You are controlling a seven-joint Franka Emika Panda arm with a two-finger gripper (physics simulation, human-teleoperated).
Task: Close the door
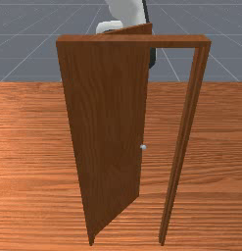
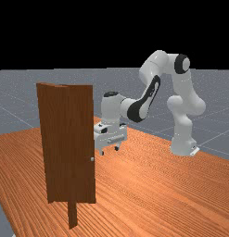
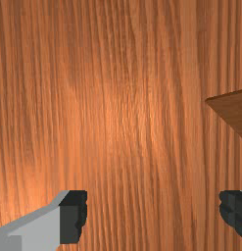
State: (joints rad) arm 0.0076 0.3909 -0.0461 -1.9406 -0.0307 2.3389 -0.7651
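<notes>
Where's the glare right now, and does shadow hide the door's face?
Wrist view: pale glare on the table between and beyond the black fingertips, more beside one of them; far view: softer sheen on the table below the gripper; front view: door face dark, grain readable.

"How's the gripper (image 2: 110, 151) sitting?"
"Pointing down, its two fingers (image 3: 71, 218) spread wide apart."
"And the arm (image 2: 182, 85)?"
"Bent, with the elbow (image 2: 157, 64) well above the gripper and the wrist (image 2: 111, 107) directly over it."
</notes>
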